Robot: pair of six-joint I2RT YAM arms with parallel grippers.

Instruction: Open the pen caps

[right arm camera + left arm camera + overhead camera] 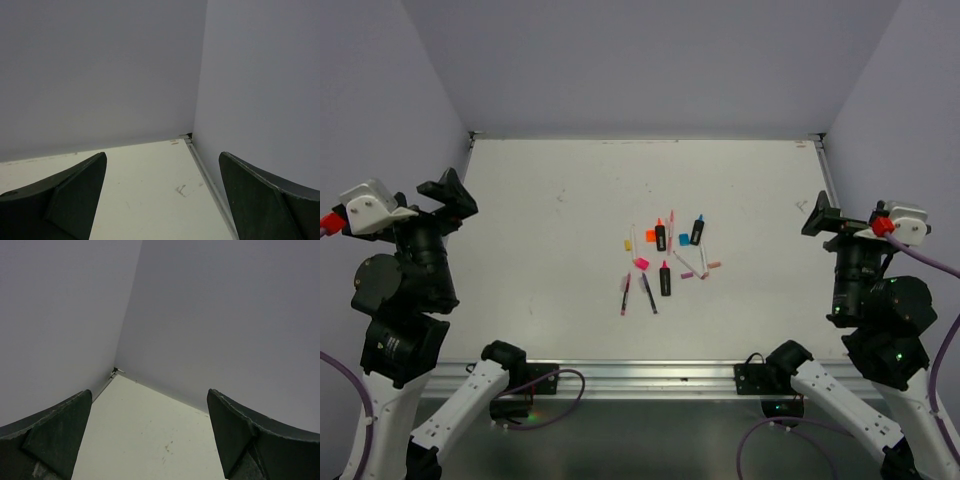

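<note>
My left fingers and my right fingers are both spread wide and grasp nothing. Each pair is raised at its own side of the white bench and aimed at a far corner, so my wrist views show only bare bench and grey walls.

The pens lie in a loose cluster midway between my two pairs of fingers, well apart from both. Part of the job looks done. A small loose orange cap lies just beside a stubby black highlighter with a bared orange tip. A loose pink cap sits near a second black highlighter, and a yellowish cap rests beside a thin white pen. A loose blue cap lies near a third black highlighter, though I cannot tell whether its blue end is a cap or a tip.

The thin pink pen and the dark pen are too small to read, and I judge they may be what remains.

Nothing stands between my fingers and the cluster. The hindrance is crowding, since bodies and loose caps lie close together.
</note>
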